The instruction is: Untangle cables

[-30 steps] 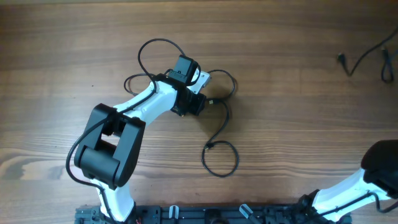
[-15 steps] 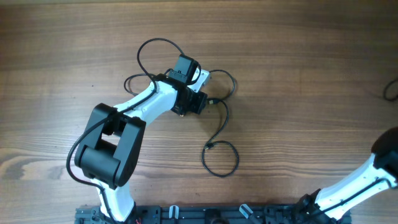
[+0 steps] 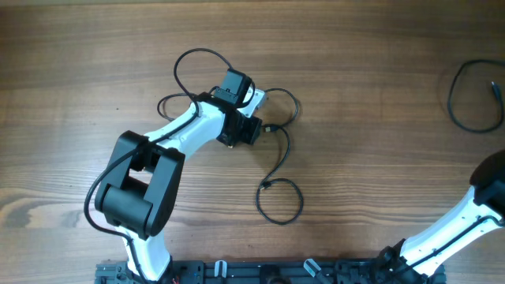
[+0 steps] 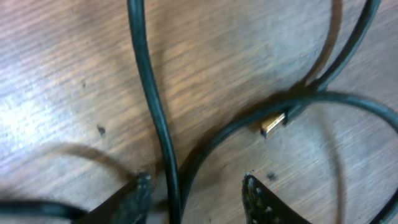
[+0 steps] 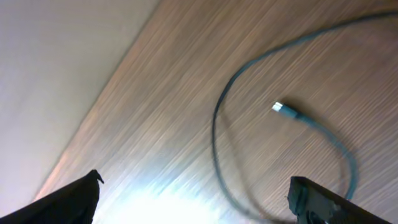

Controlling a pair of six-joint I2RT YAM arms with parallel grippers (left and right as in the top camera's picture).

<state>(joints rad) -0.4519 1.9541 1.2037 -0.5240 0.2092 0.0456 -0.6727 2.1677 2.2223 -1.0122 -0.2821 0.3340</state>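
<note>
A tangle of thin black cables [image 3: 278,118] lies mid-table, with one loop [image 3: 197,57] behind it and another [image 3: 280,207] in front. My left gripper [image 4: 196,194] hangs low over the tangle. It is open, and its fingers [image 4: 140,194] straddle one cable [image 4: 163,143] without pinching it. A gold-tipped plug [image 4: 273,124] lies just ahead. A separate cable [image 3: 451,99] lies looped at the table's right edge. My right gripper [image 5: 199,193] is wide open above this cable [image 5: 214,127] and its plug [image 5: 280,107], holding nothing.
The right arm [image 3: 489,189] comes in from the lower right corner. The left arm's black base [image 3: 186,270] stands at the front left. A black rail [image 3: 276,272] runs along the front edge. The table edge [image 5: 99,99] shows in the right wrist view.
My right gripper has gone from shut to wide open, and the separate cable has dropped into a loop at the right edge. The left arm and the tangle have stayed put.
</note>
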